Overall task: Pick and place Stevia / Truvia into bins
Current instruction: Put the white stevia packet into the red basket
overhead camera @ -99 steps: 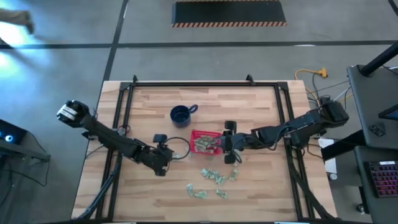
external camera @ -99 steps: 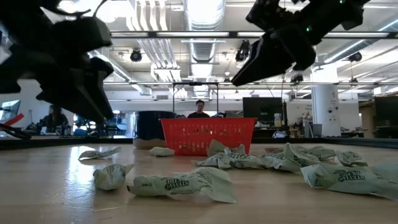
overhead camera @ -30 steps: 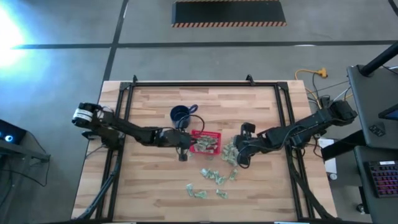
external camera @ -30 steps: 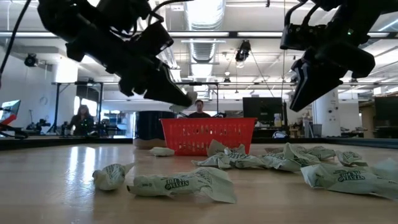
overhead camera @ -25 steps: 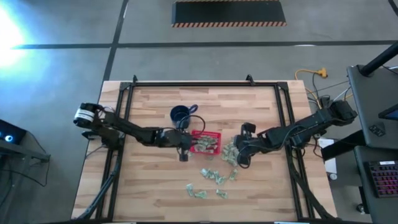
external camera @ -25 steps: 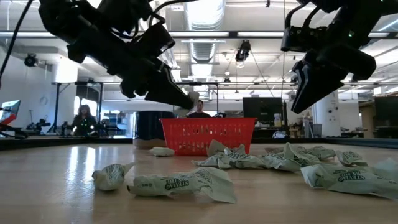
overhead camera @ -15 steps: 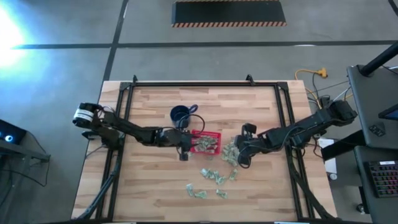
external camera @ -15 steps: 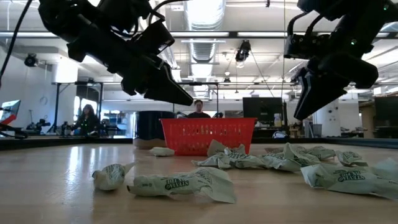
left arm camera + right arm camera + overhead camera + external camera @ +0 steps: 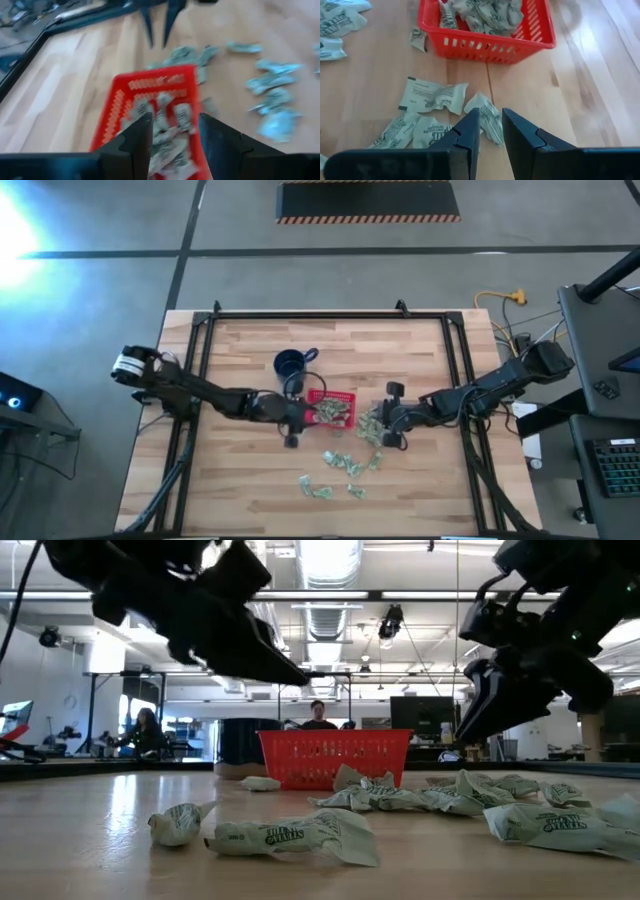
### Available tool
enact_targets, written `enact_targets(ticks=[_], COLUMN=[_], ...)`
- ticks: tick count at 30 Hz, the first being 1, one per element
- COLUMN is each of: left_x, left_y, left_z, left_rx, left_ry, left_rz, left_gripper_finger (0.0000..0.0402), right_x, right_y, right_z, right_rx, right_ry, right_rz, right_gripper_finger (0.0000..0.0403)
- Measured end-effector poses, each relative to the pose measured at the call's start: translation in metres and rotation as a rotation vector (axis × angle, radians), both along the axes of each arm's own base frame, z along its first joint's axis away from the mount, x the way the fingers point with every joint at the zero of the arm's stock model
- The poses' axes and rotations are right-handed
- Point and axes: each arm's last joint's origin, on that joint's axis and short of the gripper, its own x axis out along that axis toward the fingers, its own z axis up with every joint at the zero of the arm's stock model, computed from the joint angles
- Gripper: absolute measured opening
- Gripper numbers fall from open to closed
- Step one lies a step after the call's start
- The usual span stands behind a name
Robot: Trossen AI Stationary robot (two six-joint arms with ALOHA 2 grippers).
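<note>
The red latticed basket (image 9: 331,408) stands mid-table and holds several crumpled green-and-white sachets (image 9: 165,120). More sachets (image 9: 345,465) lie flat on the wood near it and to its right. My left gripper (image 9: 172,132) hovers open over the basket's left end, with nothing between its fingers. My right gripper (image 9: 491,125) hovers just right of the basket. It is narrowly open above a crumpled sachet (image 9: 485,117) on the table. In the low view both grippers (image 9: 300,675) (image 9: 468,730) hang clear of the tabletop.
A dark blue mug (image 9: 290,364) stands just beyond the basket's far left corner. A black rail frames the tabletop (image 9: 330,315). Bare wood stretches to the left of the basket and along the far side. People are in the room beyond the table.
A pale sachet seen at my left gripper's fingertips over the basket is gone from them. That gripper has since risen slightly. My right gripper has sunk a little toward the sachets right of the basket.
</note>
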Motion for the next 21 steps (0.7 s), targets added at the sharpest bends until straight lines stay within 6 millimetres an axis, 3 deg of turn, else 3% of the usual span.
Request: enact_targets(ticks=[9, 21], left_x=[-0.026, -0.063], left_y=[-0.025, -0.059], left_z=[0.034, 0.064], left_rx=[-0.03, -0.075], left_ry=[-0.065, -0.167], left_rz=[-0.107, -0.272], left_gripper_finger=[0.0142, 0.0142], right_x=[-0.008, 0.0], right_y=[-0.013, -0.028], right_z=[-0.014, -0.015], right_rx=[0.01, 0.131], right_ry=[0.001, -0.059], right_rz=[-0.04, -0.034], right_gripper_finger=[0.0098, 0.0151])
